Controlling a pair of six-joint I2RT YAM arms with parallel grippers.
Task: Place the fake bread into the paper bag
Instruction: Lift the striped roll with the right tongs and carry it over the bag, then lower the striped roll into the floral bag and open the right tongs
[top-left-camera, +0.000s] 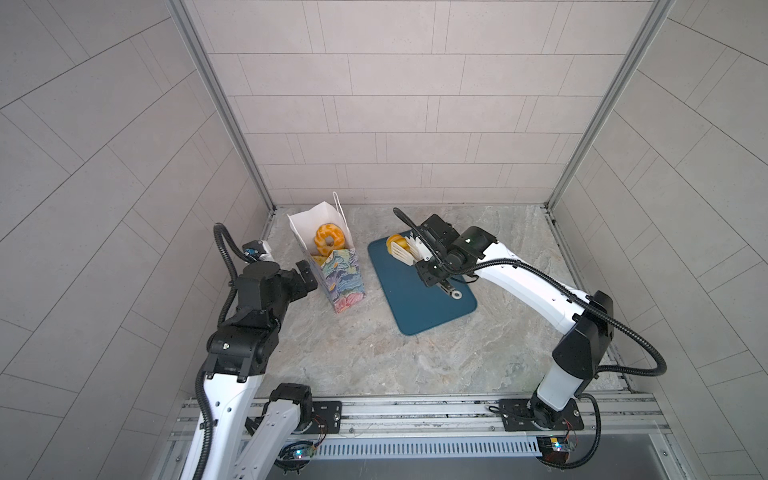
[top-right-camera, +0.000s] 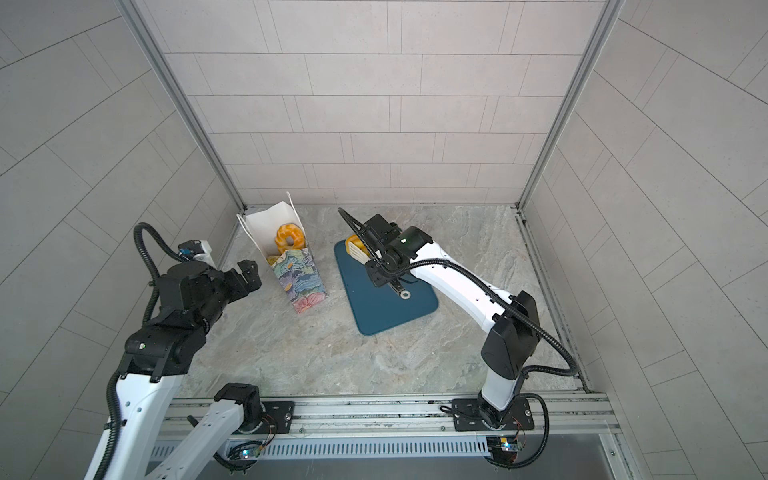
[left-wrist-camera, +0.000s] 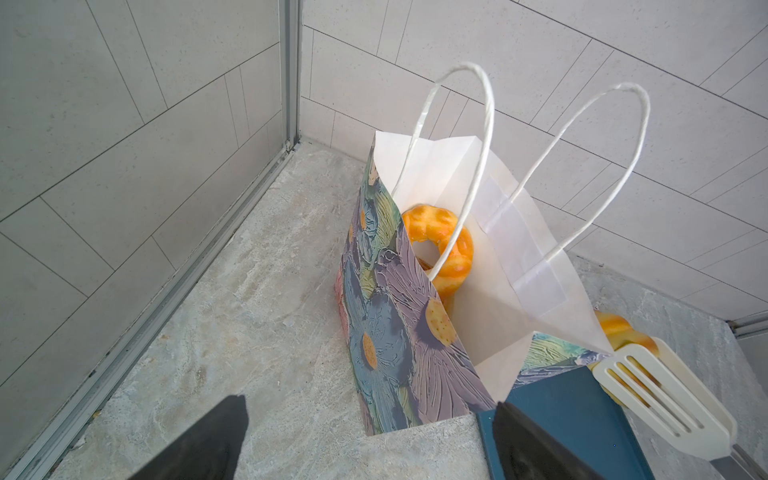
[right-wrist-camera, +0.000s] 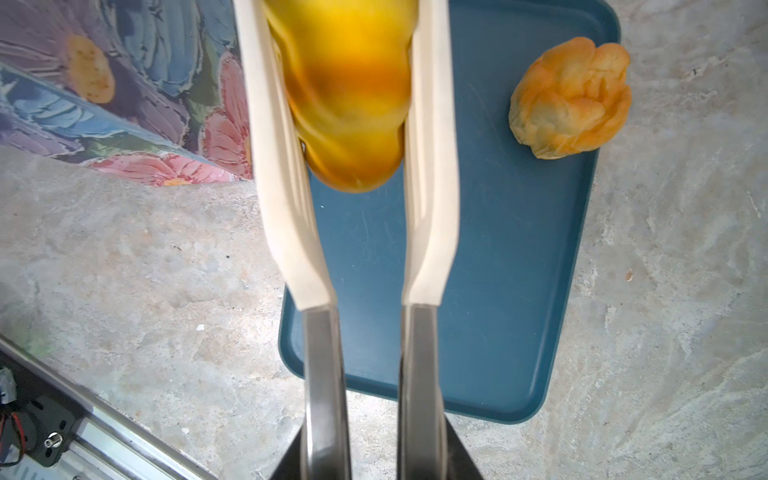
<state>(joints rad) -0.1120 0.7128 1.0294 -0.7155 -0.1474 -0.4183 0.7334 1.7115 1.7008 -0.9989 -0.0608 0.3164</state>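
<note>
The paper bag (top-left-camera: 345, 278) (top-right-camera: 303, 282) (left-wrist-camera: 395, 332) stands open at the back left. Inside it a ring of fake bread (top-left-camera: 328, 239) (top-right-camera: 289, 237) (left-wrist-camera: 440, 245) leans on the white wall. My right gripper (top-left-camera: 432, 266) (top-right-camera: 380, 270) (right-wrist-camera: 372, 453) is shut on white slotted tongs (top-left-camera: 405, 252) (right-wrist-camera: 286, 187). The tong heads pinch a glossy yellow bread piece (right-wrist-camera: 349, 104) above the tray, beside the bag. Another golden pastry (right-wrist-camera: 571, 97) lies at a tray corner. My left gripper (top-left-camera: 309, 274) (top-right-camera: 249, 276) (left-wrist-camera: 368, 409) is open and empty, just left of the bag's base.
A flat dark teal tray (top-left-camera: 424, 307) (top-right-camera: 386, 311) (right-wrist-camera: 519, 291) lies on the marble table right of the bag. Tiled walls close in the back and sides. A metal rail (top-left-camera: 415, 409) runs along the front edge.
</note>
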